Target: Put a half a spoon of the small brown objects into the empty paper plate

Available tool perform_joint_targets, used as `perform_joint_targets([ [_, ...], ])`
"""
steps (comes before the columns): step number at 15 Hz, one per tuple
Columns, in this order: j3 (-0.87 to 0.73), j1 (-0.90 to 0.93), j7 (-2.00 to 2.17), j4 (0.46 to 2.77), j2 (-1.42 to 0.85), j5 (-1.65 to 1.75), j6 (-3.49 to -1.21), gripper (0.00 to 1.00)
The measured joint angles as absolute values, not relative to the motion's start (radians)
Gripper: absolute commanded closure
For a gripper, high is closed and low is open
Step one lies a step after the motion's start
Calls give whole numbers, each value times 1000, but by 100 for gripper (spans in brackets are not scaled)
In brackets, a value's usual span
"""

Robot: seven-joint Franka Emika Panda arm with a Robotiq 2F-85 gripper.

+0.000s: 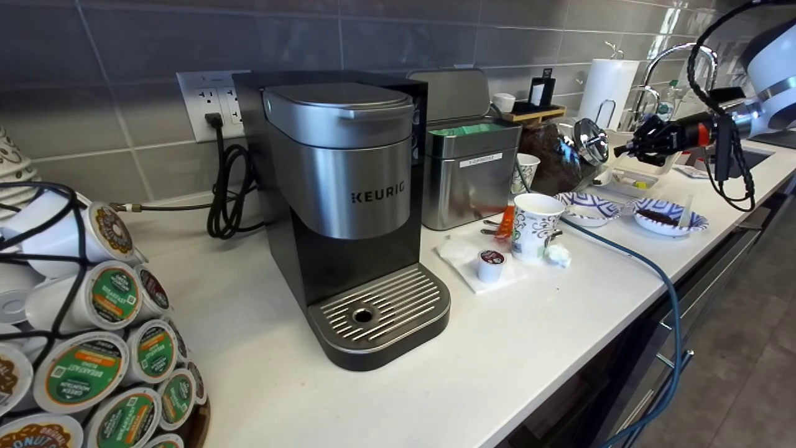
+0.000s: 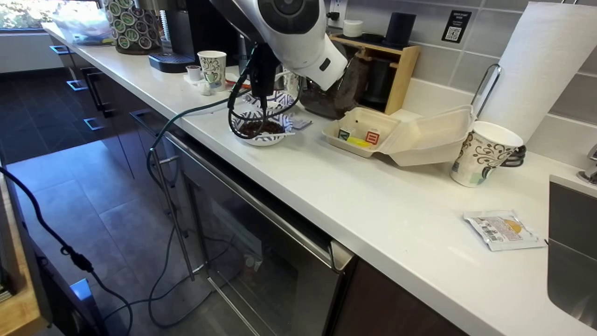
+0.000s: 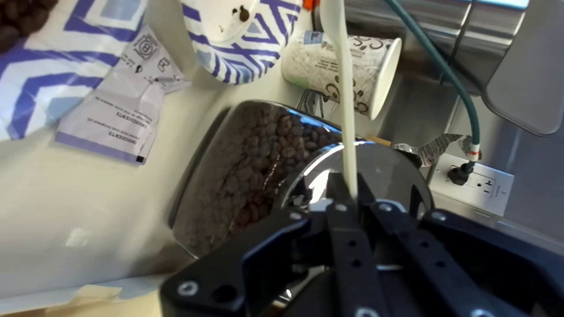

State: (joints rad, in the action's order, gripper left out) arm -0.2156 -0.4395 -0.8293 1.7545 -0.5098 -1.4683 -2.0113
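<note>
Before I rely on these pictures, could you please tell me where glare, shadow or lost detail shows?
Wrist view: glare on the shiny lid, dark shadow beside the jar. In an exterior view: glare streaks on the wall tiles, and the small brown objects merge into one dark patch. In an exterior view: the window overexposed.

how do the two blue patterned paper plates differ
The fuller plate holds many small brown objects; the emptier plate shows only a few dark bits in the wrist view. The fuller plate sits nearer the front edge of the counter; the emptier plate sits closer to the coffee maker. Both are white with blue geometric patterns.
</note>
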Motion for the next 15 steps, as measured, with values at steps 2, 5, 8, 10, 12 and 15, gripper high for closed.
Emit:
perform_joint_targets([
  [2, -216, -425, -871, 1768, -510, -1469, -2062, 99],
  [5, -216, -413, -961, 1788, -503, -1494, -2101, 99],
  [8, -215, -404, -1087, 1828, -471, -1556, -2104, 99],
  [10, -215, -390, -1176, 1868, -433, -1596, -2120, 99],
  [12, -216, -372, -1258, 1907, -393, -1624, -2149, 99],
  [15, -219, -346, -1356, 1951, -345, -1641, -2204, 99],
])
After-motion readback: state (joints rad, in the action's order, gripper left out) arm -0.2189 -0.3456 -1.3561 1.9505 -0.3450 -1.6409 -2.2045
